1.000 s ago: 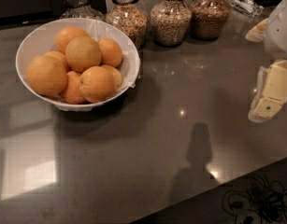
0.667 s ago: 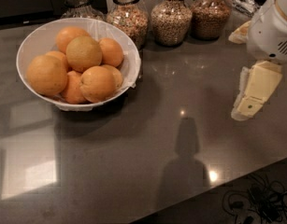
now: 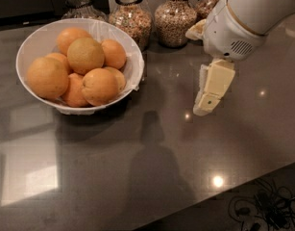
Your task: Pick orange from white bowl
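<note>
A wide white bowl (image 3: 132,66) with a crinkled white lining stands at the left of the dark countertop. It holds several oranges (image 3: 84,55) piled above its rim. My gripper (image 3: 207,102) hangs from the white arm at the right of the bowl, fingers pointing down, above the counter. It is about a bowl's width away from the oranges and holds nothing that I can see.
Several glass jars of grains (image 3: 175,17) stand in a row along the back edge behind the bowl and the arm. The counter's front edge runs along the bottom right, with black cables (image 3: 262,208) on the floor beyond it.
The arm and gripper have moved left, from the right edge of the view toward the bowl. The bowl and oranges have not moved.
</note>
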`<state>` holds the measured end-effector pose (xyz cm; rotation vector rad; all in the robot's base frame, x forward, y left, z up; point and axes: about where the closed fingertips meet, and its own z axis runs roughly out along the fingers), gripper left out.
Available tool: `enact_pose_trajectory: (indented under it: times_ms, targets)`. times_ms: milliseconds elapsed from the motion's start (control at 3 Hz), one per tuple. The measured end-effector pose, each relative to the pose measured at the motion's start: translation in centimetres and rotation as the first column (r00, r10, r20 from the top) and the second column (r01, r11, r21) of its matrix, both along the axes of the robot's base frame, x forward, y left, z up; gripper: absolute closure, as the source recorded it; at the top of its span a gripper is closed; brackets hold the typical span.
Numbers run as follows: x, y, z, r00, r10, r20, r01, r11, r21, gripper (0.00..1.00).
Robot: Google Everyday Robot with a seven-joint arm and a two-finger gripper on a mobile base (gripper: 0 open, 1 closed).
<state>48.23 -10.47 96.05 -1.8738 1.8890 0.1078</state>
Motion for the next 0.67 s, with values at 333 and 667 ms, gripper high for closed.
enact_pose_trajectory:
  times_ms: [333,667]
  targets:
    - [0.0,0.0,0.0,1.0,0.0,0.0,0.0,1.0,0.0,0.0]
    - [0.36,0.99,-0.41,0.9999,-0.003,0.013,0.003,0.998,0.056,0.0]
